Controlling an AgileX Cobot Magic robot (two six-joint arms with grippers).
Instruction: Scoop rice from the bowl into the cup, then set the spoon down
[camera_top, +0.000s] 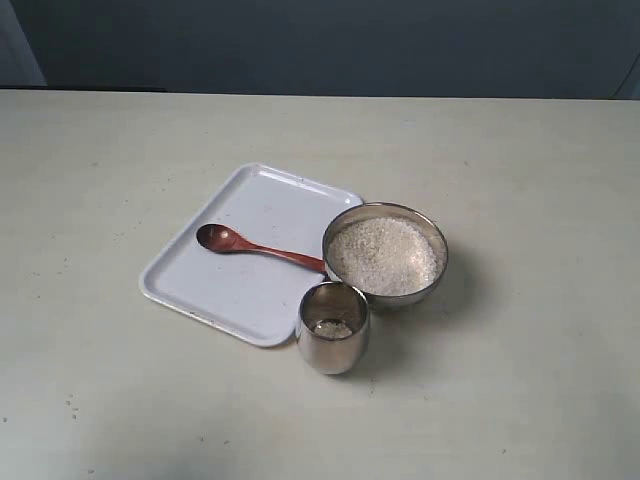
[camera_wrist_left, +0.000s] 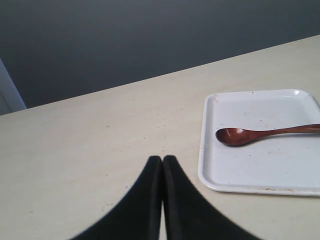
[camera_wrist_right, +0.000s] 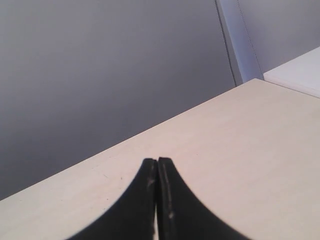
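In the exterior view, a white tray (camera_top: 270, 205) lay on the pale worktop (camera_top: 100, 380), left of the middle. The spoon (camera_top: 255, 246) rested on this tray, its oval part to the left and its thin handle running right toward the bowl (camera_top: 440, 270). Whether the handle's end touched the bowl's rim, I could not tell. The cup (camera_top: 333, 350) stood upright at the tray's near right corner, just in front of the bowl, with a few grains at its bottom. The bowl stood just right of the tray and held a flat heap of the rice (camera_top: 385, 255).

Only this view showed the bowl, the cup and the rice. Both end effectors appeared in the wrist views alone.

In the left wrist view, the left end effector (camera_wrist_left: 162, 160) had its two dark fingers pressed together, holding nothing, above the bare worktop. The tray and the spoon lay beyond it, well apart; the picture's edge cut off the end of the spoon's handle.

In the right wrist view, the right end effector (camera_wrist_right: 157, 162) was also pressed together and empty, over bare worktop, with a grey wall (camera_wrist_right: 100, 75) behind.
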